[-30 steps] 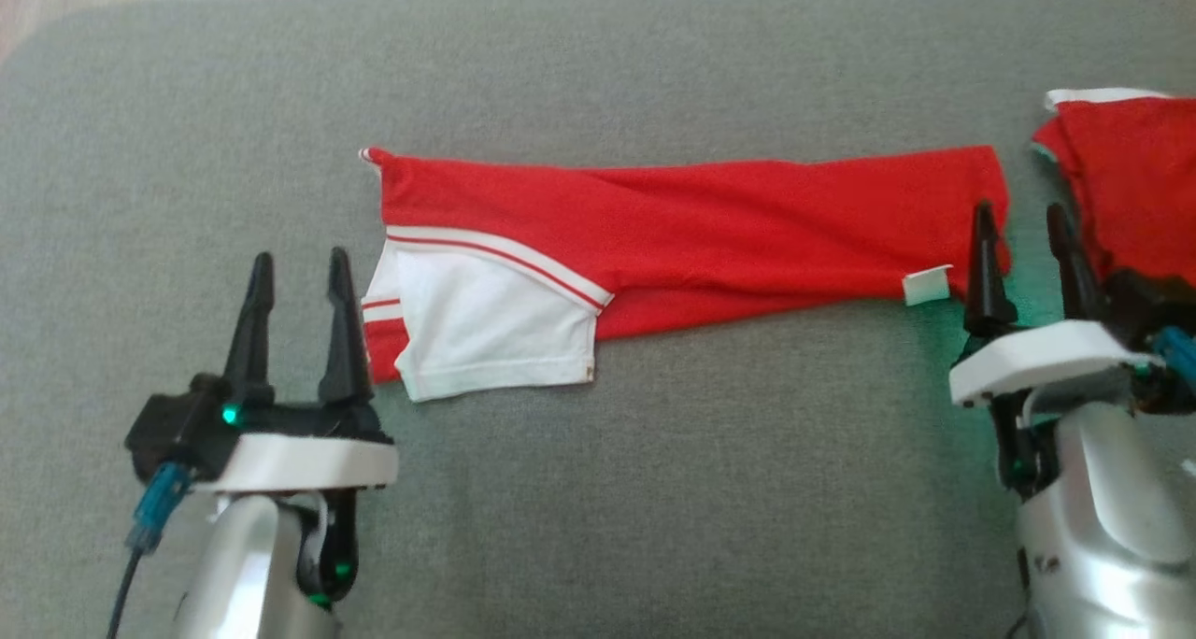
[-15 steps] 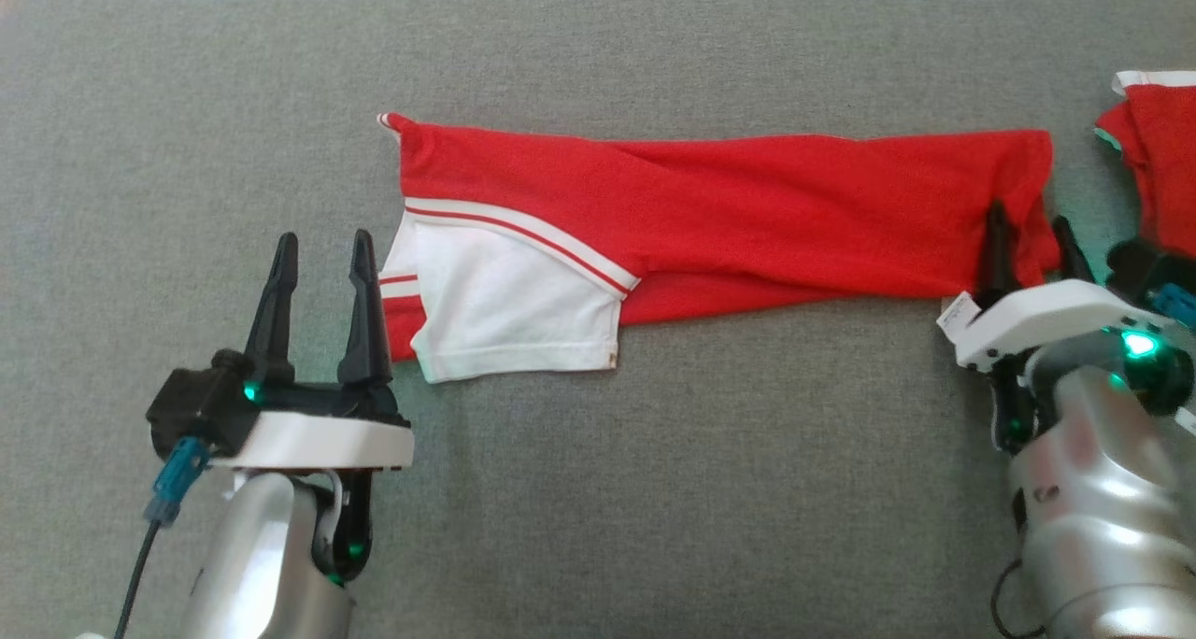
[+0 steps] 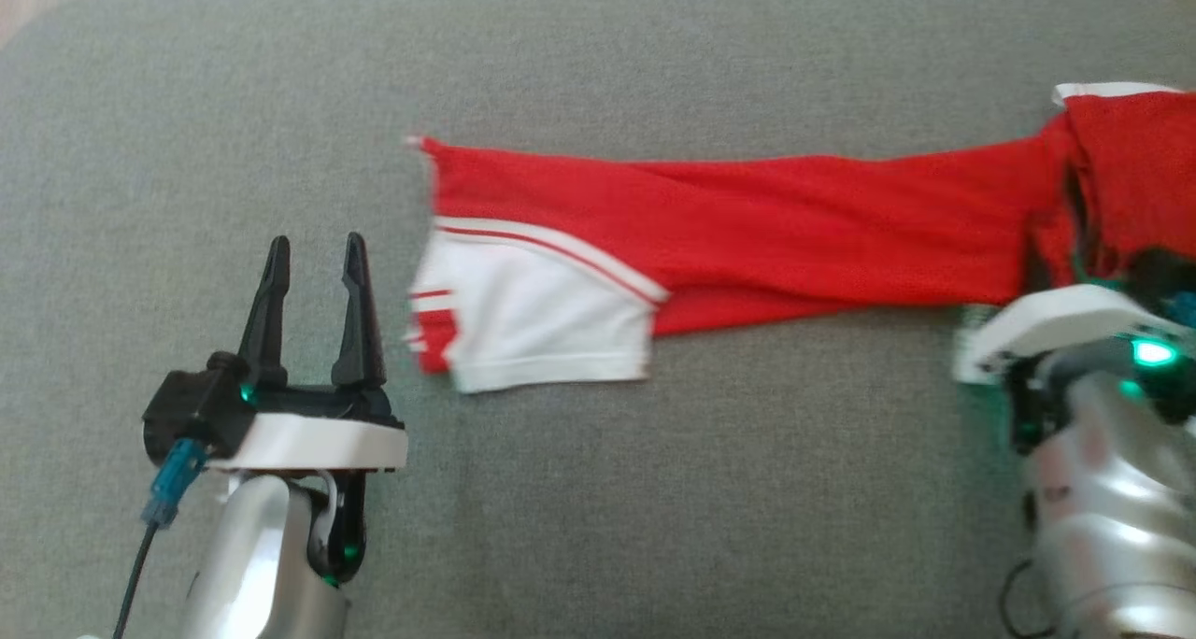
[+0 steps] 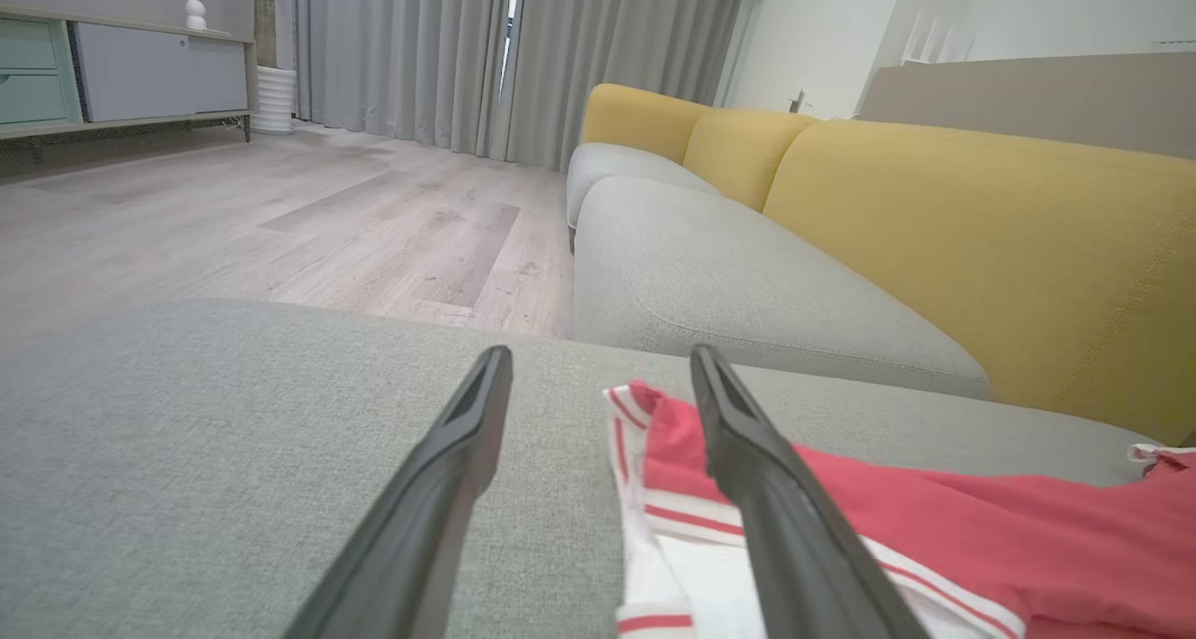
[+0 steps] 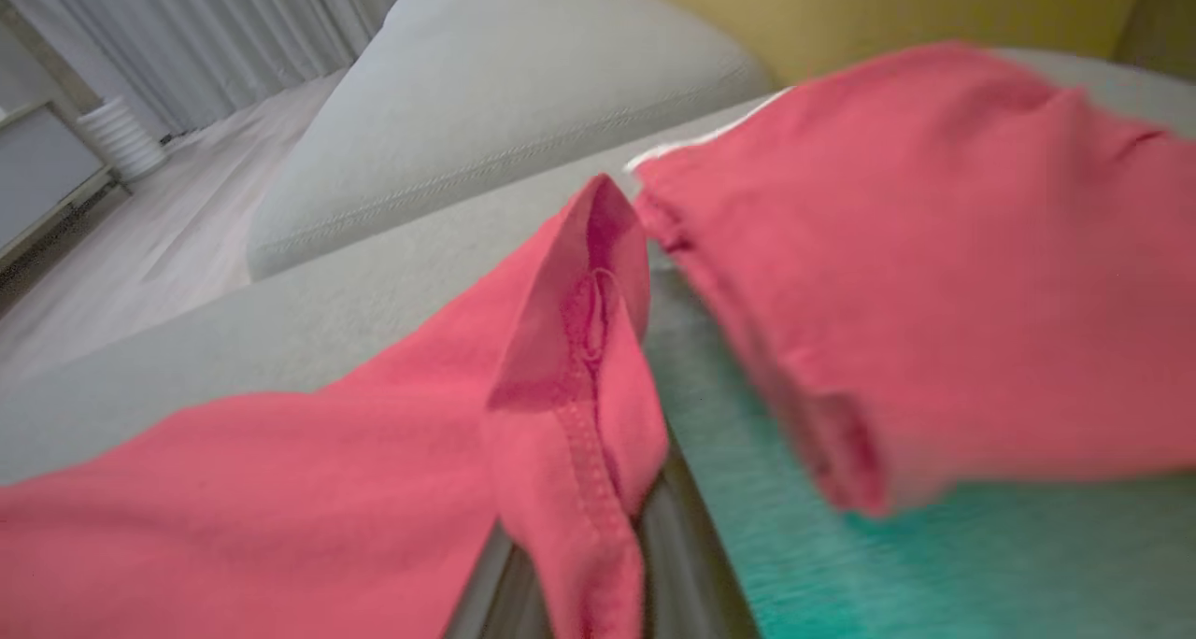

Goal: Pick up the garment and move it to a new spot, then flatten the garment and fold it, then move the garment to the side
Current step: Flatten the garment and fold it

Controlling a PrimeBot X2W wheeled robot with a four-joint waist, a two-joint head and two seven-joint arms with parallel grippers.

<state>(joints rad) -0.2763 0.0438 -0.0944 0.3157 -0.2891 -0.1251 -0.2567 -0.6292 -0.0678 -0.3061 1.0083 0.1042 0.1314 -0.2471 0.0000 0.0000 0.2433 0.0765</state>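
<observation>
One end of the red garment (image 3: 747,228), the plain hem (image 5: 589,452) farthest from its white sleeve (image 3: 542,326), is now pinched by the right gripper (image 3: 1060,261). That gripper's fingers stood spread around the corner a second ago and have since pressed together on it. In the right wrist view the cloth stands up in a peak between them.

The rest of the strip lies flat on the grey cushion (image 3: 654,489), stretching away toward the left gripper (image 3: 316,247). The sleeve end touched the left gripper's inner finger a moment ago. It now sits just clear of it with a blurred edge, so the cloth seems to be sliding toward the right gripper. The left gripper rests with fingers spread, holding nothing.

Just past the right gripper's tips lies a second red garment (image 3: 1135,172), touching or overlapping the gripped end. The grasp looks made, and a one-handed move appears to have begun.
</observation>
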